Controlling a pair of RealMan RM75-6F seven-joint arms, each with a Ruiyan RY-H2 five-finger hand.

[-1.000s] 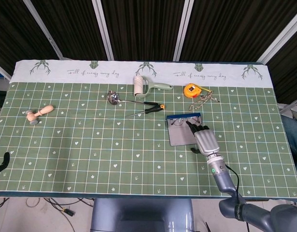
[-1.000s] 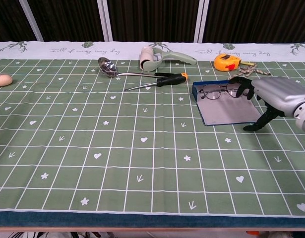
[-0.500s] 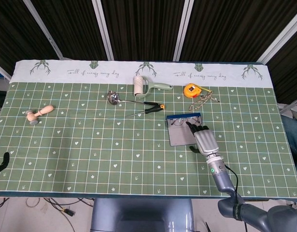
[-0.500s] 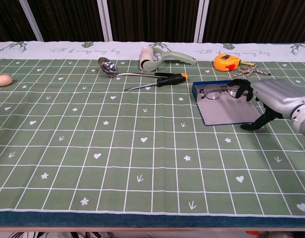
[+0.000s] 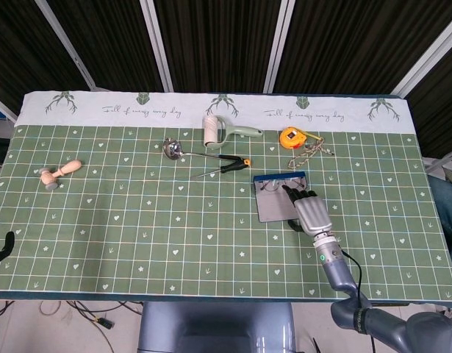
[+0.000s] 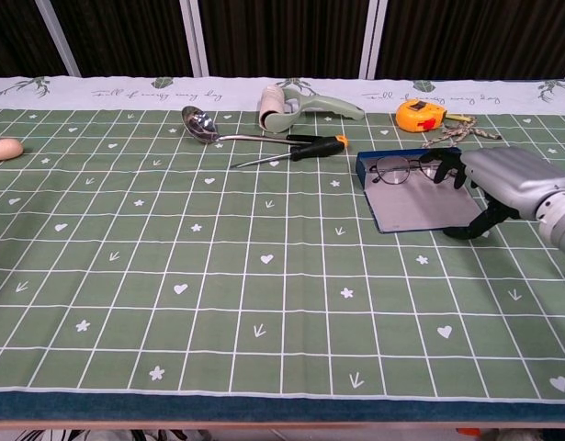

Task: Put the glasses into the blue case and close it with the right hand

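Observation:
The blue case lies open and flat on the green cloth, right of centre, showing its grey lining. The thin-framed glasses lie inside it along the raised far rim. My right hand hovers over the case's right edge, its fingertips at the right end of the glasses and its thumb down by the near right corner. It grips nothing that I can see. Only a dark tip of my left hand shows at the far left edge of the head view.
Behind the case lie an orange tape measure and a bit of cord. A lint roller, a spoon and a black-handled screwdriver sit at the centre back. A wooden piece lies far left.
My right hand has hardly moved, still over the case's right edge. The glasses and the case have stayed put.

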